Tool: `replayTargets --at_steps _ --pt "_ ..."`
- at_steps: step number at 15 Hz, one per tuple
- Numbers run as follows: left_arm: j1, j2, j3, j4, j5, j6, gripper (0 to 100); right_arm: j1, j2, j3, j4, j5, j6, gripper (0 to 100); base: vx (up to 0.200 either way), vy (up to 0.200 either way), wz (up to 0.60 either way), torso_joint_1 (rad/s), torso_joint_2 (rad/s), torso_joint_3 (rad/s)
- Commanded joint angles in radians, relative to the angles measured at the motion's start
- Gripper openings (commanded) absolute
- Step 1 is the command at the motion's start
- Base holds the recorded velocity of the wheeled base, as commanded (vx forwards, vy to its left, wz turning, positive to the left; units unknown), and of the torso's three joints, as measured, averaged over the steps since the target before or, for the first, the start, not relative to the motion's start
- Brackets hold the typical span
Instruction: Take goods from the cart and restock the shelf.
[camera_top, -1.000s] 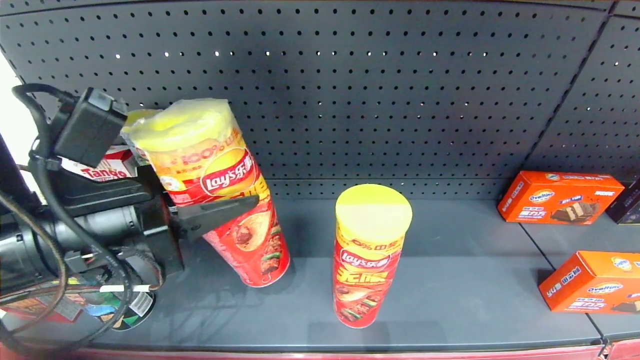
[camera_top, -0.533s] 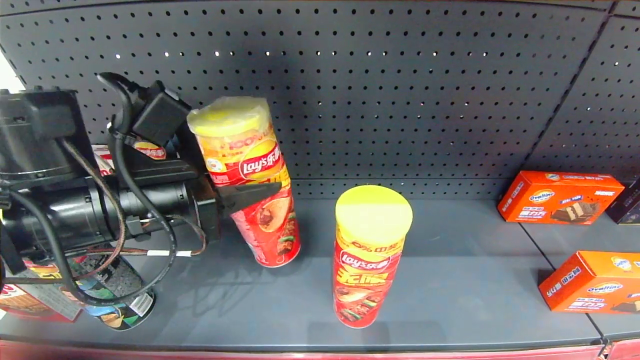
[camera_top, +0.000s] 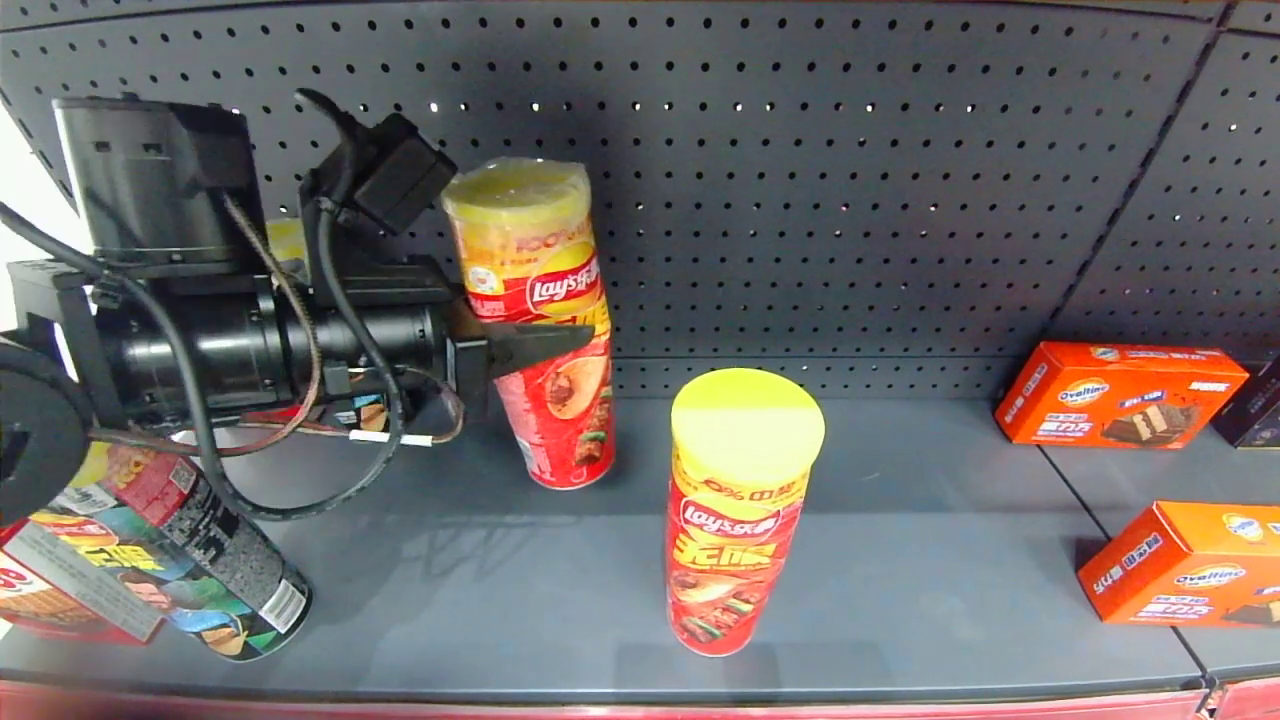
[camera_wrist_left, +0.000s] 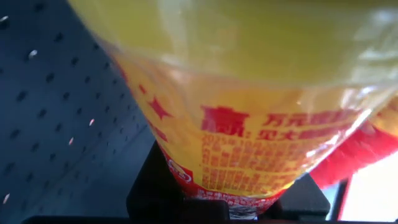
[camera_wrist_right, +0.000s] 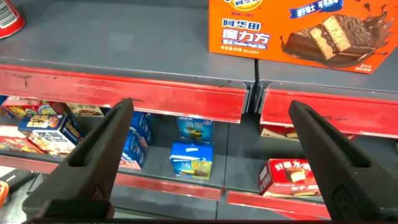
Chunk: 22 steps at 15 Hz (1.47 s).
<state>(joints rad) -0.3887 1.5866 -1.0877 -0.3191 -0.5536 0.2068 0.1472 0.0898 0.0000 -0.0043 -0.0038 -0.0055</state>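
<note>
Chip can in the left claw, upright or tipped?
Nearly upright: the chip can has its yellow lid on top, leaning slightly, left claw gripping its middle.

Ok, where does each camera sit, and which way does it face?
Head view: on the head, looking down at the shelf; left arm and left hand show.
Left wrist view: on that wrist, close to the held can, pegboard behind.
Right wrist view: on that wrist, facing the shelf's red front edge and lower shelves; open right hand frames it.
Shared: the held can, in head and left wrist views.
</note>
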Motion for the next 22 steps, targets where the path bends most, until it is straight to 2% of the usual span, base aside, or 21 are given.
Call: replayTargets --at_steps 1,3,5,7,10,11,13,19,20,22 --pt "-0.016 0.098 -0.063 -0.031 -0.002 0.005 0 0.000 0.004 0.000 0.000 -0.001 -0.001 100 0.000 0.000 0.00 0.000 0.00 0.000" --pt "-0.018 0.164 -0.113 -0.083 -0.002 0.020 0 0.000 0.004 0.000 0.000 0.001 -0.001 100 0.000 0.000 0.00 0.000 0.00 0.000" --pt "-0.019 0.207 -0.143 -0.087 -0.002 0.056 0 0.000 0.004 0.000 0.000 0.001 -0.001 100 0.000 0.000 0.00 0.000 0.00 0.000" --pt "-0.019 0.237 -0.164 -0.087 -0.006 0.068 0 0.000 0.004 0.000 0.000 -0.001 -0.001 100 0.000 0.000 0.00 0.000 0.00 0.000" --pt "-0.018 0.280 -0.219 -0.084 -0.012 0.068 0 0.000 0.004 0.000 0.000 -0.001 -0.001 100 0.000 0.000 0.00 0.000 0.00 0.000" --pt "-0.018 0.293 -0.235 -0.084 -0.045 0.068 0 0.000 0.004 0.000 0.000 -0.001 -0.001 100 0.000 0.000 0.00 0.000 0.00 0.000" --pt "-0.019 0.299 -0.242 -0.084 -0.069 0.079 0 0.000 0.004 0.000 0.000 0.001 -0.001 100 0.000 0.000 0.00 0.000 0.00 0.000" --pt "-0.022 0.339 -0.244 -0.089 -0.069 0.085 0 0.000 0.004 0.000 0.000 0.001 -0.001 100 0.000 0.000 0.00 0.000 0.00 0.000" --pt "-0.022 0.346 -0.247 -0.087 -0.069 0.100 0 0.000 0.004 0.000 0.000 0.001 -0.001 100 0.000 0.000 0.00 0.000 0.00 0.000" --pt "-0.041 0.362 -0.247 -0.089 -0.069 0.108 0 0.000 0.004 0.000 0.000 0.001 -0.001 100 0.000 0.000 0.00 0.000 0.00 0.000"
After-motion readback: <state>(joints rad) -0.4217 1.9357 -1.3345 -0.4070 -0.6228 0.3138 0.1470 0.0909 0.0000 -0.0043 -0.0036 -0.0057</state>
